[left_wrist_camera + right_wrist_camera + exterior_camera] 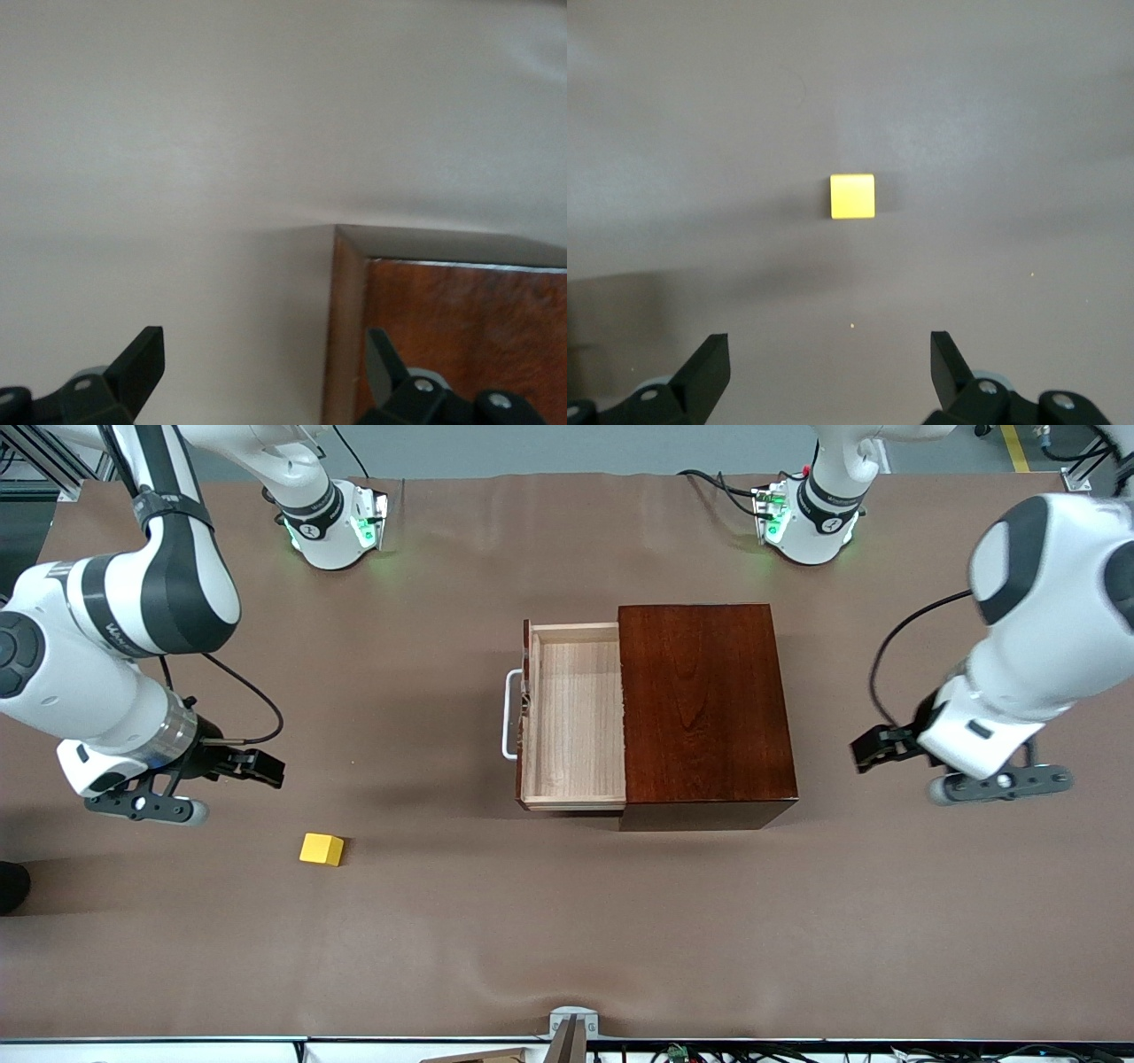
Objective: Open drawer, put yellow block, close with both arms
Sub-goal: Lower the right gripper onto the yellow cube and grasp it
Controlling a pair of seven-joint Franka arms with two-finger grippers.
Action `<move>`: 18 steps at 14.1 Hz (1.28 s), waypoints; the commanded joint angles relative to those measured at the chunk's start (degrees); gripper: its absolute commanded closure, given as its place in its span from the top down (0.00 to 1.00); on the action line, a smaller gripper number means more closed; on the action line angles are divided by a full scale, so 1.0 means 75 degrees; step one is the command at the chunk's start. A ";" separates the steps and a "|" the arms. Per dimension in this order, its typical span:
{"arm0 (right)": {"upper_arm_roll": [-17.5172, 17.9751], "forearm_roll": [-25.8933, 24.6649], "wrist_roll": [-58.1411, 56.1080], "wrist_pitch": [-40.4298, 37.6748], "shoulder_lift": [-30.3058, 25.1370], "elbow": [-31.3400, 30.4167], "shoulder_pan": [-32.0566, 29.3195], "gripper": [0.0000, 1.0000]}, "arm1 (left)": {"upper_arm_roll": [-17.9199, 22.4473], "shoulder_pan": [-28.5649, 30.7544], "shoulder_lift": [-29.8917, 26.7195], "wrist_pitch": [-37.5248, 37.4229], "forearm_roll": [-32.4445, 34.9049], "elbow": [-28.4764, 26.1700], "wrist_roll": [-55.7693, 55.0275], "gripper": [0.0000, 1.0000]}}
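Right wrist view: right hand (829, 376) wide open, empty, near yellow block (852, 196).

At frame center, the drawer (574, 717) stands pulled out of its dark box (704, 708). The yellow block (322, 849) lies at lower left, below the right gripper (257, 767); the left gripper (873, 748) hangs at right.
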 commanded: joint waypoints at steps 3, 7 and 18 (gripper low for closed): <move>0.0068 0.0099 -0.0032 -0.0177 0.0622 0.0955 -0.0113 1.00 | -0.0088 0.0724 -0.0882 -0.0834 -0.0117 -0.0299 0.1502 1.00; 0.0057 0.0064 -0.0020 -0.0060 0.1230 0.0931 -0.0113 1.00 | -0.0076 0.1216 -0.1691 -0.1104 -0.0128 -0.0837 0.1786 1.00; 0.0080 0.0099 -0.0372 0.3255 0.3094 0.0146 -0.0406 1.00 | -0.0228 0.1241 -0.2197 -0.1678 -0.0128 -0.1003 0.2042 1.00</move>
